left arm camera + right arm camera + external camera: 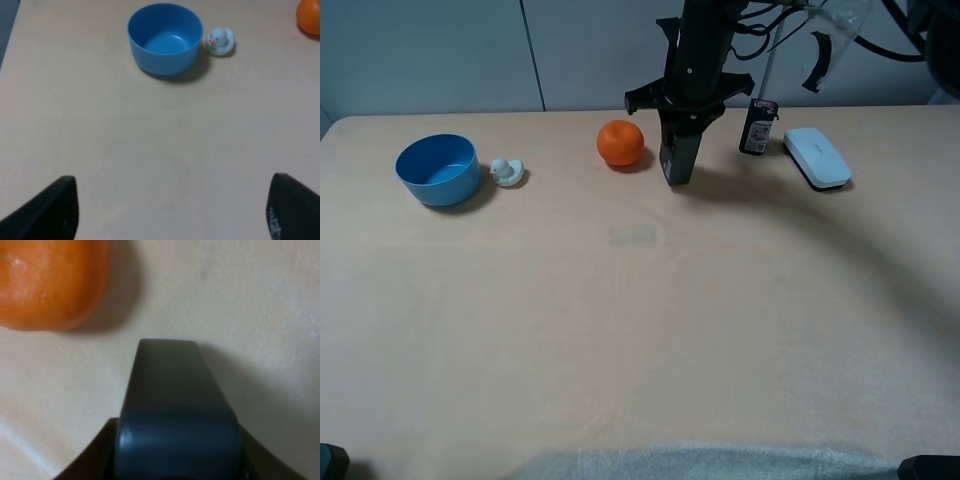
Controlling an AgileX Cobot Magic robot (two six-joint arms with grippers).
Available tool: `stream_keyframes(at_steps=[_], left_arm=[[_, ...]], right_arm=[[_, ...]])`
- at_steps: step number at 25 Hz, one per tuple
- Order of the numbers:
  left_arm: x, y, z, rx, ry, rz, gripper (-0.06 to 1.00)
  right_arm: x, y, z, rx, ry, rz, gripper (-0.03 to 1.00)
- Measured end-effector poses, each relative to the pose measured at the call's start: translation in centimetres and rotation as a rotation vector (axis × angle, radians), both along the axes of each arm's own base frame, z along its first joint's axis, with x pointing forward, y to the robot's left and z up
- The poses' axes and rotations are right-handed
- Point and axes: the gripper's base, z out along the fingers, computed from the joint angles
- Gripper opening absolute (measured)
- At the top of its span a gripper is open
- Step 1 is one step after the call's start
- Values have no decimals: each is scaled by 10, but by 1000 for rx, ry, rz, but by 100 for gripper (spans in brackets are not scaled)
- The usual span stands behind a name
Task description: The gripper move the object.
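Note:
The object, a tall dark green-black box (pixel 678 158), stands upright at the back of the table, just right of the orange ball (pixel 620 142). My right gripper (pixel 681 122) comes straight down on its top and is closed on it; the top is hidden by the wrist. In the right wrist view the box (pixel 175 400) fills the middle, with a dark finger (pixel 100 457) against its side and the ball (pixel 50 280) beside it. My left gripper (pixel 172 212) is open and empty, high over bare table, apart from the blue bowl (pixel 165 37).
A blue bowl (pixel 438 170) and a small white duck (pixel 507 172) sit at the back left. A small black packet (pixel 758 126) and a white flat device (pixel 817 157) lie right of the box. Grey cloth (pixel 710 462) lies at the front edge.

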Motion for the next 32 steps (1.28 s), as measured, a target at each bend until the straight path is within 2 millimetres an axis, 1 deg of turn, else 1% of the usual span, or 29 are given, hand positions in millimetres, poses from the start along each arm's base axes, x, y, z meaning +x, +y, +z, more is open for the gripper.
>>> stream_keyframes(at_steps=[3, 6, 9, 15, 32], left_arm=[[0, 0, 0, 0, 0, 0, 82], [0, 0, 0, 0, 0, 0, 82], [0, 0, 0, 0, 0, 0, 82], [0, 0, 0, 0, 0, 0, 82], [0, 0, 0, 0, 0, 0, 82]], right_arm=[[2, 1, 5, 10, -16, 0, 29], [2, 1, 5, 10, -17, 0, 29], [2, 2, 4, 9, -15, 1, 29], [2, 2, -6, 0, 14, 0, 29], [2, 3, -6, 2, 11, 0, 29]])
